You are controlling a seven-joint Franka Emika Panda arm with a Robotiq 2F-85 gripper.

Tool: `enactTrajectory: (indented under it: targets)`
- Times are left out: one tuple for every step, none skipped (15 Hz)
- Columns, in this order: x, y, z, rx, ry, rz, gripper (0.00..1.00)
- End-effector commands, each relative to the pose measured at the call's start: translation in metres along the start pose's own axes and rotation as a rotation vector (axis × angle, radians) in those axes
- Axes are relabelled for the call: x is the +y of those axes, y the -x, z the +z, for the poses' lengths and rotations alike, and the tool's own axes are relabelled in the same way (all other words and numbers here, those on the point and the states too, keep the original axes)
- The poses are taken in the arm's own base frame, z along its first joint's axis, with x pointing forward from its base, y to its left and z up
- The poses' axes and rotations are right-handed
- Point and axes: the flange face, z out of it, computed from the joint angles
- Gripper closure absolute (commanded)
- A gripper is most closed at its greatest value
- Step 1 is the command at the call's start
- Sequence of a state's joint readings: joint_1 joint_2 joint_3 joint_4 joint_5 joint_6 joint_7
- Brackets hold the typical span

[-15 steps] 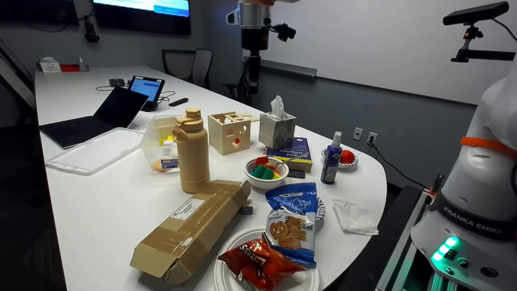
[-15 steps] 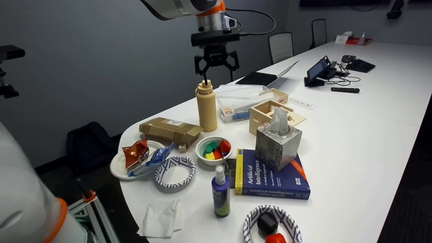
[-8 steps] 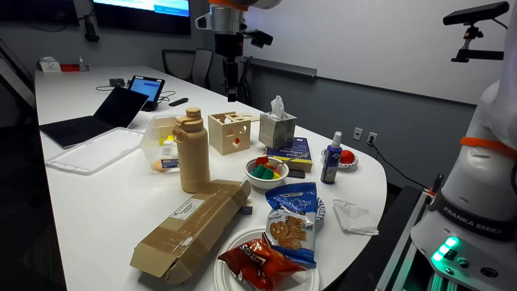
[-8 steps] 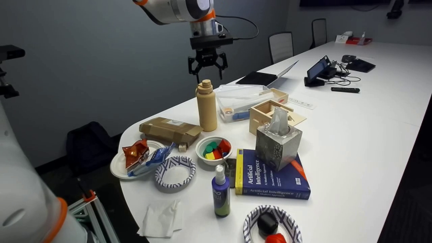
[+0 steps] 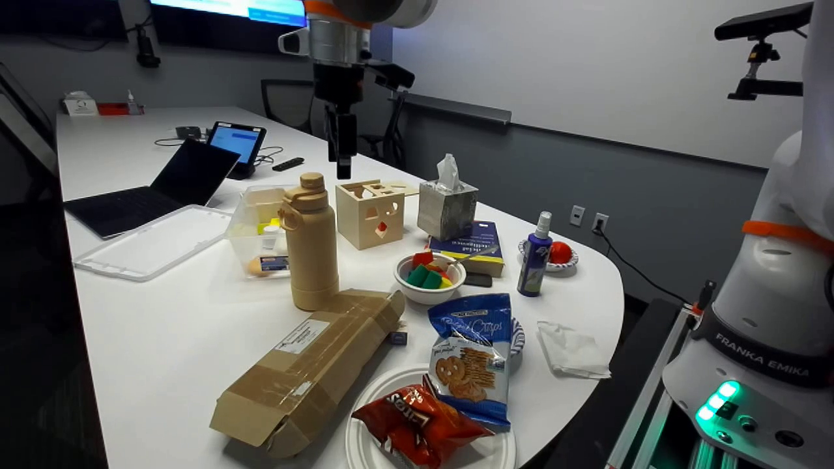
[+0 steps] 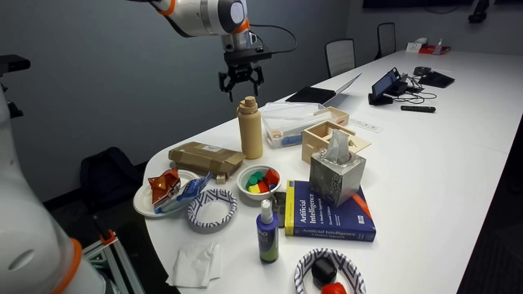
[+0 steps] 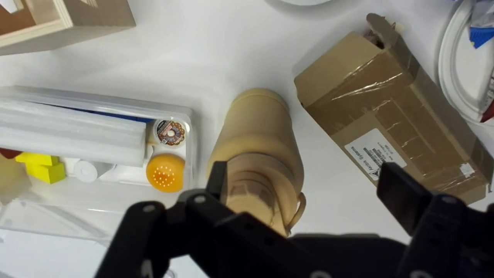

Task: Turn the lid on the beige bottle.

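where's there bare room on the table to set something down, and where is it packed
Bare tabletop stretches from the blue book toward the remote. Another patch lies between the cardboard box, beige bottle and flat pale cover. It's crowded around the bowl of blocks, with book, box and blue snack bag close by.

White arm [image 6: 190, 17], orange bands [image 5: 785, 235], black fingers [image 7: 403, 199], dark cable [image 6: 282, 52]; base [image 5: 765, 391] lettered FRANKA EMIKA, green lights [image 5: 727, 391].

The beige bottle [image 5: 313, 254] stands upright, its small round lid [image 5: 312, 181] on.
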State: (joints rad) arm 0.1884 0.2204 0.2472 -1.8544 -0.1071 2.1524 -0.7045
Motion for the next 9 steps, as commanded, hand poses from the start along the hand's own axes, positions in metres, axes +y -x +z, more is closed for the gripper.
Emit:
enactTrajectory:
  targets:
    - [0.015,-0.009,0.001,0.044,0.022,-0.021,0.00]
    - [0.018,-0.011,0.003,0.055,0.020,-0.022,0.00]
    - [0.021,-0.012,0.007,0.060,0.021,-0.023,0.00]
    - [0.023,-0.015,0.008,0.068,0.019,-0.025,0.00]
    - [0.026,-0.016,0.013,0.070,0.019,-0.028,0.00]
    - [0.028,-0.019,0.014,0.073,0.015,-0.033,0.00]
    - [0.031,-0.020,0.018,0.069,0.014,-0.037,0.00]
    - [0.033,-0.023,0.019,0.069,0.009,-0.043,0.00]
    - [0.035,-0.025,0.020,0.067,0.008,-0.045,0.00]
